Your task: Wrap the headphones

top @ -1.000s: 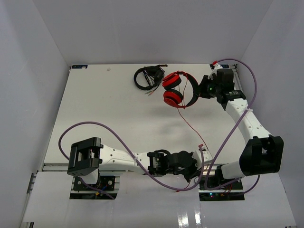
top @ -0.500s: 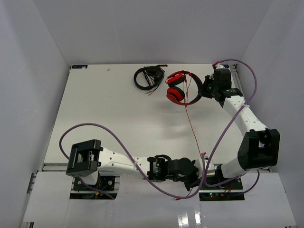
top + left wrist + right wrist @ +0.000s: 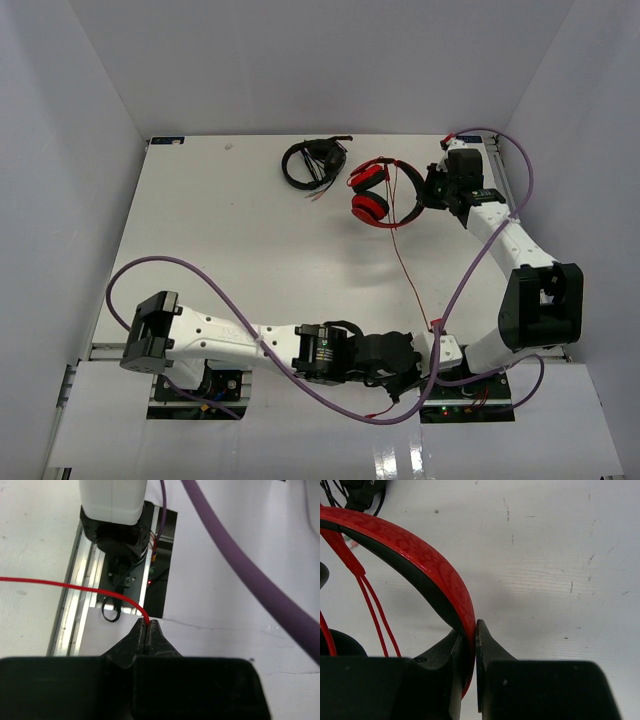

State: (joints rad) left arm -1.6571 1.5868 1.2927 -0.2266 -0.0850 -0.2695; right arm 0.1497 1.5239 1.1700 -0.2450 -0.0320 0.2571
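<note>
Two grips | left end effector [image 3: 148, 626] pinching thin red cable [image 3: 65, 584] | right end effector [image 3: 468, 630] clamping glossy curved headband [image 3: 417, 554] of headphones [image 3: 368, 207]

No readable text, labels, brands, numbers or signs, any view

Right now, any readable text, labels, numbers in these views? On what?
None readable.
Black headphones, right wrist view: white lettering, cut off at the frame edge, unreadable.
Blue tag at the far-left corner of the table, top view: too small.
Red headphones, headband: swirl pattern only, no letters.
</note>
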